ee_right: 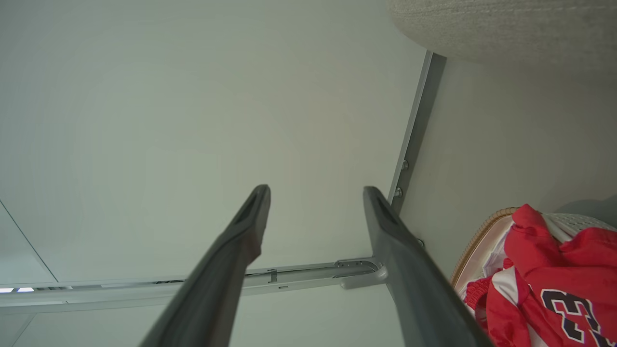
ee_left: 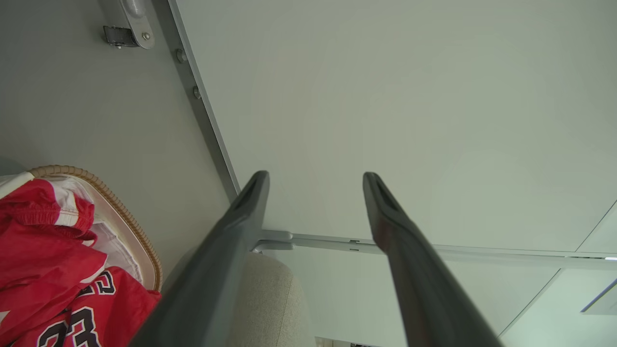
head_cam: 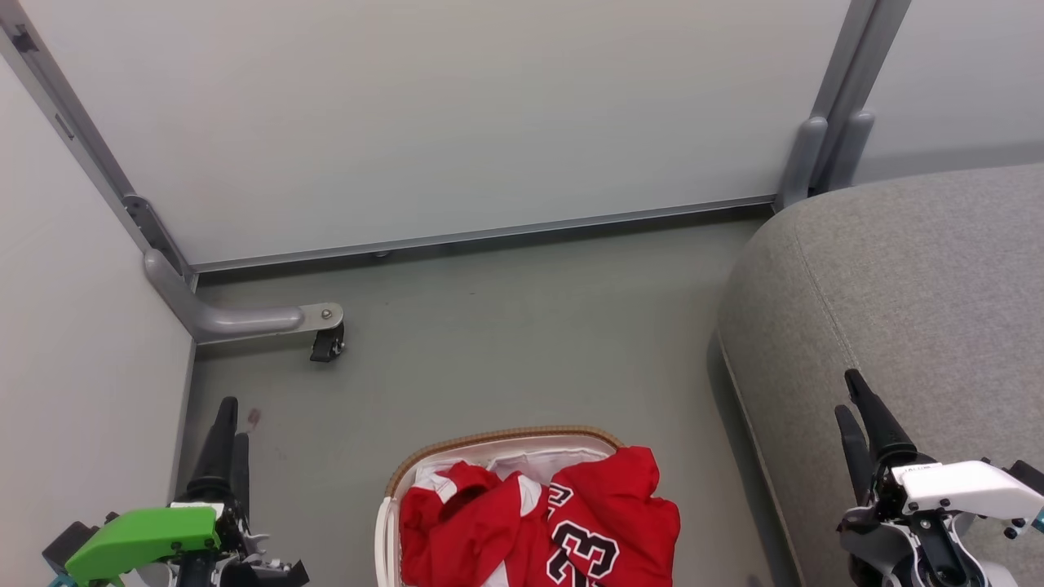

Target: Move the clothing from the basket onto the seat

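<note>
Clothing (head_cam: 489,522) heaped in basket (head_cam: 506,432), both cut off at your lower edge; left gripper (ee_left: 315,180), right gripper (ee_right: 315,190): jaws wide, empty.

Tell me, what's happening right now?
Left pincer open, right pincer open, both empty. Clothing heaped in basket, seat beside it. Nothing in the way.

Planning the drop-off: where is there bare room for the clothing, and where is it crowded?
The seat is bare on top, from its rounded edge to the wall. Bare floor lies between the basket, the caster and the seat. The basket is heaped with clothing.
</note>
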